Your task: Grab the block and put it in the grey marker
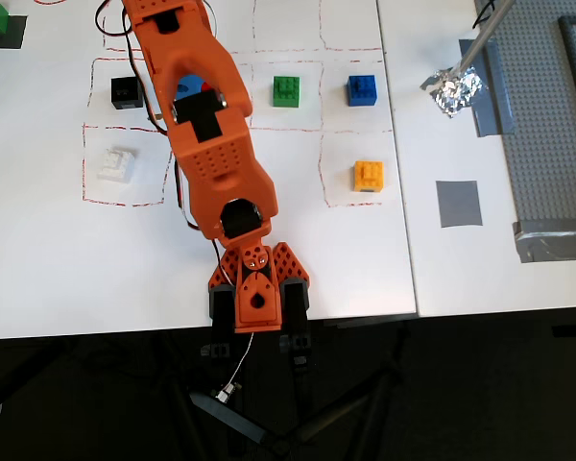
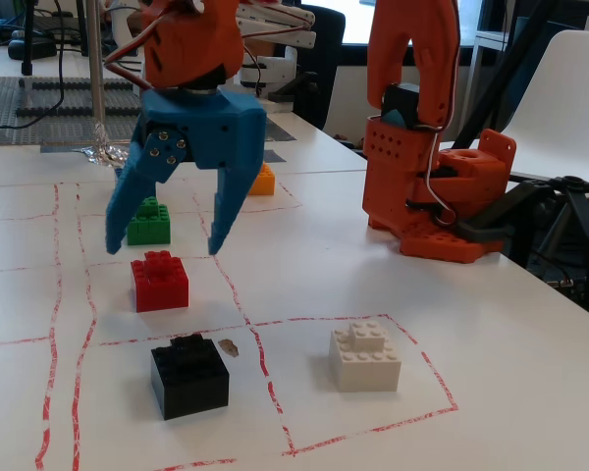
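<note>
The red block point(image 2: 159, 282) sits on the white table inside a red-lined square. My blue gripper point(image 2: 167, 245) hangs open just above it, one finger on each side of the block and not touching it. In the overhead view my orange arm covers the gripper, and only a sliver of the red block point(image 1: 206, 88) shows through it. The grey marker point(image 1: 458, 203) is a flat dark-grey square far to the right on the table in the overhead view. It is just behind the orange brick in the fixed view.
Other bricks stand around: black point(image 2: 188, 375), white point(image 2: 365, 355), green point(image 2: 148, 222), orange point(image 1: 369, 175), blue point(image 1: 362, 89). Crumpled foil point(image 1: 451, 91) and a studded grey baseplate point(image 1: 547, 115) lie at the right. The arm's base point(image 1: 257, 298) is at the table's front edge.
</note>
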You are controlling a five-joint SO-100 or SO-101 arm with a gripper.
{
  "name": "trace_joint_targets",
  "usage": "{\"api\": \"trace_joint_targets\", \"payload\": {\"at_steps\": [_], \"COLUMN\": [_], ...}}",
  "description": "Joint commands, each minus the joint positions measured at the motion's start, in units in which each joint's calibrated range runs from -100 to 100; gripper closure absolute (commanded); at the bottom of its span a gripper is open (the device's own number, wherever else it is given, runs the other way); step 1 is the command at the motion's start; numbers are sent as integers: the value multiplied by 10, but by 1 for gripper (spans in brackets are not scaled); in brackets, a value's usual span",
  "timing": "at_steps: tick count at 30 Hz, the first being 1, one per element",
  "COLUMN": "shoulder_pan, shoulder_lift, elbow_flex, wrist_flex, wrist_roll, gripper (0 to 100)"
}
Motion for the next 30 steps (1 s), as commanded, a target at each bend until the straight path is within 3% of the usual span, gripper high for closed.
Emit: {"api": "trace_joint_targets", "payload": {"at_steps": [1,17,25,30], "shoulder_pan": [19,42,36,37], "shoulder_lift": [-20,23,23,3], "elbow_flex": [-65,-66,-39,-5], "wrist_flex": [-8,-58,-79,-110], "wrist_roll": [1,16,16,21], "gripper": [68,72,82,92]}}
